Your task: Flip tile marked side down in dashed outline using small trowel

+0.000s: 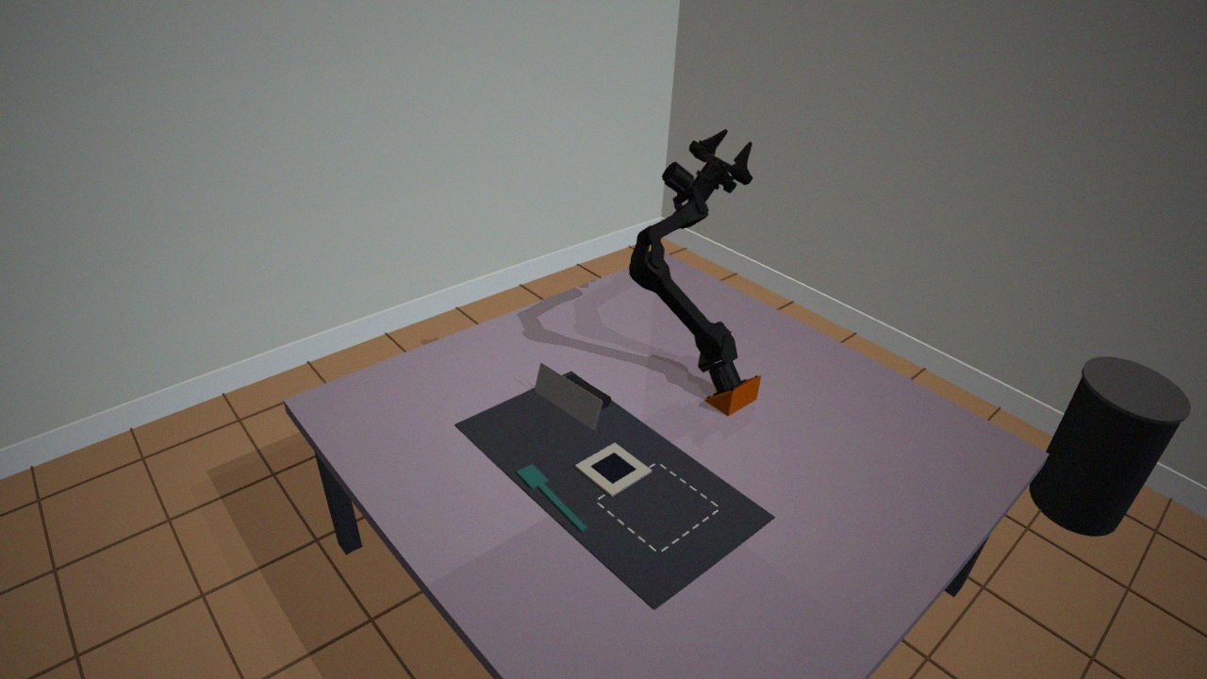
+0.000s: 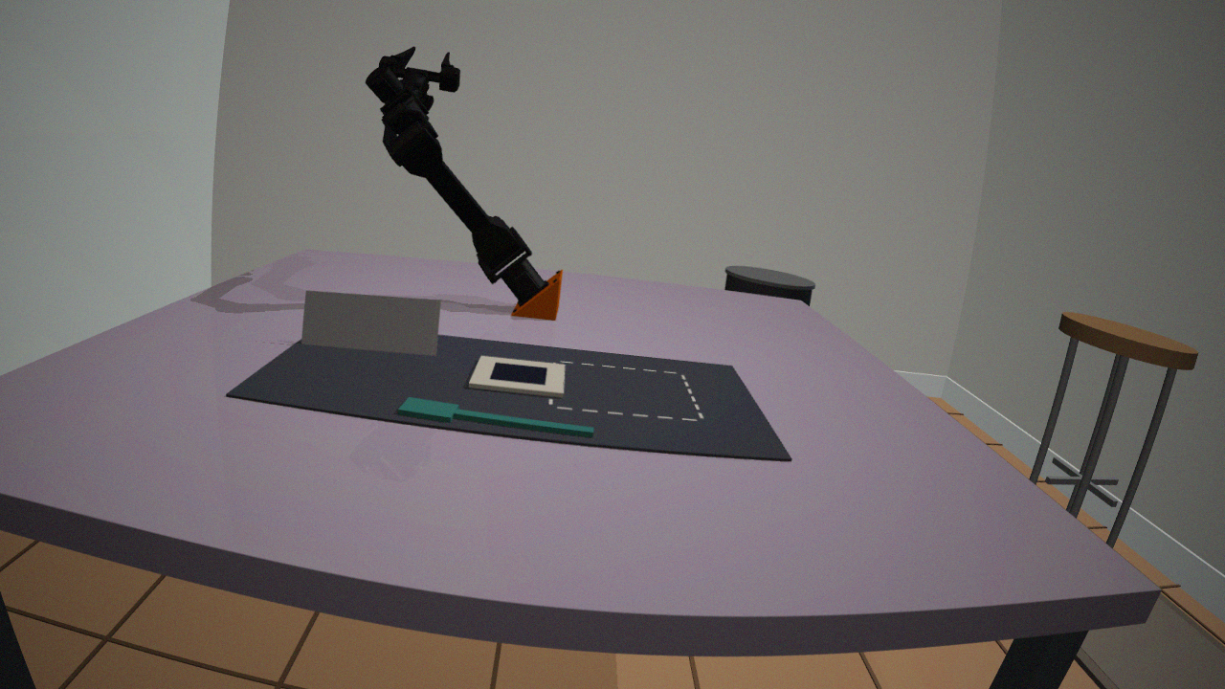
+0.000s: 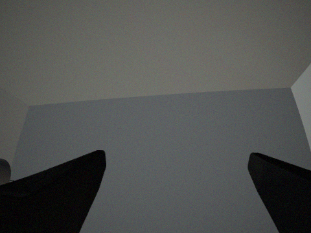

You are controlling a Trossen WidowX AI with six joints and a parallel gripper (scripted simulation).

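The tile [image 1: 589,466] [image 2: 516,388] is cream with a dark square marking facing up. It lies flat on the dark mat [image 1: 653,582] [image 2: 745,436], its edge by one end of the dashed outline [image 1: 700,492] [image 2: 628,413], mostly outside it. The green trowel [image 1: 560,505] [image 2: 523,422] lies flat on the mat near its long edge, beside the tile, with its blade at the end toward the upright plate. My gripper [image 1: 737,138] [image 2: 430,53] [image 3: 177,160] is open and empty, raised high above the table and pointing up, far from tile and trowel.
A grey upright plate [image 1: 568,396] [image 2: 370,322] stands at the mat's far end, with a dark object [image 1: 587,387] behind it. The arm's orange base [image 1: 735,397] [image 2: 541,301] sits on the table behind the mat. A dark bin and a stool stand off the table.
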